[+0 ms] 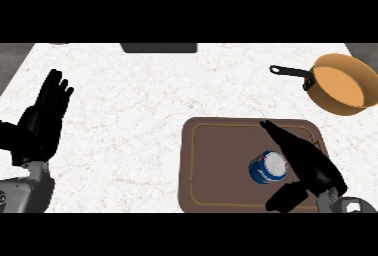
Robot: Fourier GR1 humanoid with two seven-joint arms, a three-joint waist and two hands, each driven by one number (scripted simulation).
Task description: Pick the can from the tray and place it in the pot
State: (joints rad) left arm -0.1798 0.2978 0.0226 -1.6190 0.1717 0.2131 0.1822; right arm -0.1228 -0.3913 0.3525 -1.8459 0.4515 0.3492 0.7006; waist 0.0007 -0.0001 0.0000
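At the left edge we see our left hand [40, 125] resting open, fingers up. On the brown tray [214, 165] the blue can [267, 167] lies just beside our right hand [316, 174], whose fingers are stretched straight and hold nothing. The orange pot [341, 84] stands well apart, upper right.

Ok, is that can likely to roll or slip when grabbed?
The can looks like stiff metal, so it probably won't dent. Its smooth round side could slip, and it might roll across the tray if tipped.
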